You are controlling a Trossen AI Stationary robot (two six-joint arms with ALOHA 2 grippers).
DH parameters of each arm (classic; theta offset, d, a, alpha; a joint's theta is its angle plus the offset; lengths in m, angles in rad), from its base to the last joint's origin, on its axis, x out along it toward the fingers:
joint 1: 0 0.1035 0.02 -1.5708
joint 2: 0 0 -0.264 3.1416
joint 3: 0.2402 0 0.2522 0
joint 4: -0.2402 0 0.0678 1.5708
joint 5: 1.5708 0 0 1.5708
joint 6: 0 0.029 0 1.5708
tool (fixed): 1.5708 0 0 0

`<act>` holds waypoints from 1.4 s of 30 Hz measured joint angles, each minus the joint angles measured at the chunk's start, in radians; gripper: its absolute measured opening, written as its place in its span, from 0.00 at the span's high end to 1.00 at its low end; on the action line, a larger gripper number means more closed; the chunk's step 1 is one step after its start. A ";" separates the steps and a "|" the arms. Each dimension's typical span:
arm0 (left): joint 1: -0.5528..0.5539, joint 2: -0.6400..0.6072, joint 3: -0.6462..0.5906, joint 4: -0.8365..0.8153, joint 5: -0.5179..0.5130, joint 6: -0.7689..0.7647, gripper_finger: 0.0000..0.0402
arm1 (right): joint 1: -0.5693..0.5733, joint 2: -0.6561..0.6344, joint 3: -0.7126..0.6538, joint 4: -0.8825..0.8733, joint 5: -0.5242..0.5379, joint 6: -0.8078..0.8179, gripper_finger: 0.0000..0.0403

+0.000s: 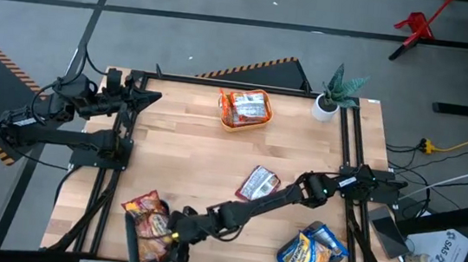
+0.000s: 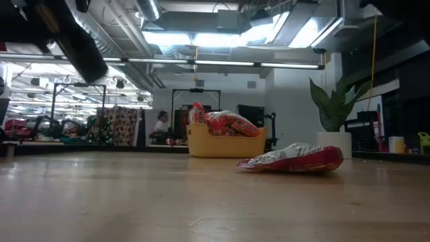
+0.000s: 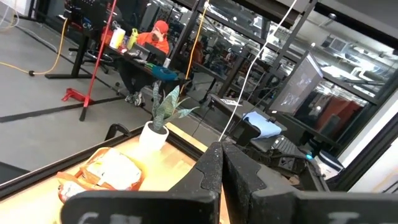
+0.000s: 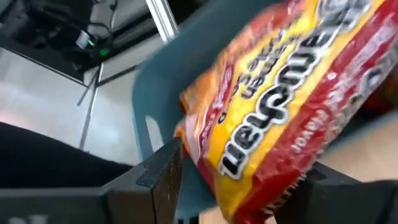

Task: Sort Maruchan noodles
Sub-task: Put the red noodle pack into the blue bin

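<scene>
Orange-yellow noodle packet (image 4: 280,99) is pinched by the right gripper (image 1: 177,240) over the teal bin (image 1: 131,241) at the desk's near-left corner, and could be snagged on the rim if released early.

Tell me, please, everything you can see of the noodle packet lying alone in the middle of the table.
The lone packet is a flat, glossy plastic ramen pack, red with silver, lying on the bare wooden table near its middle. From table height it looks crinkled and slightly puffed, its foil edge catching the light. Nothing grips it; the right arm passes just beside it, reaching towards the teal bin. Its print cannot be read.
</scene>
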 joint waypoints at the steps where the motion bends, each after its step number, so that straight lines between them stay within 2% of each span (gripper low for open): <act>1: 0.000 0.000 0.000 0.000 0.000 0.000 1.00 | 0.000 0.000 0.008 0.005 0.001 -0.016 0.53; 7: 0.000 0.000 0.000 0.000 -0.001 0.000 1.00 | -0.007 -0.001 0.011 -0.017 -0.001 -0.108 0.53; 13: 0.000 0.000 0.000 0.000 -0.003 0.000 1.00 | -0.007 -0.003 0.010 -0.170 -0.008 -0.151 0.53; 20: 0.000 0.000 -0.001 0.000 -0.003 0.003 1.00 | 0.001 -0.058 0.014 -0.182 -0.021 -0.236 0.53; 23: 0.000 0.000 -0.001 0.000 -0.003 0.003 1.00 | 0.002 -0.062 0.012 -0.264 -0.021 -0.242 0.53; 28: 0.000 0.000 -0.001 0.000 -0.003 0.006 1.00 | 0.001 -0.099 0.012 -0.431 0.055 -0.264 0.53; 32: 0.000 0.000 -0.001 -0.001 -0.003 0.011 1.00 | 0.001 -0.104 0.012 -0.476 0.087 -0.280 0.53; 35: 0.000 0.000 -0.001 -0.001 -0.003 0.011 1.00 | 0.001 -0.109 0.011 -0.522 0.149 -0.270 0.53; 38: 0.000 0.000 -0.001 -0.001 -0.003 0.011 1.00 | 0.001 -0.109 -0.004 -0.470 0.164 -0.270 0.53; 42: 0.000 0.000 -0.001 -0.005 -0.003 0.011 1.00 | 0.001 -0.107 -0.004 -0.311 0.192 -0.294 0.53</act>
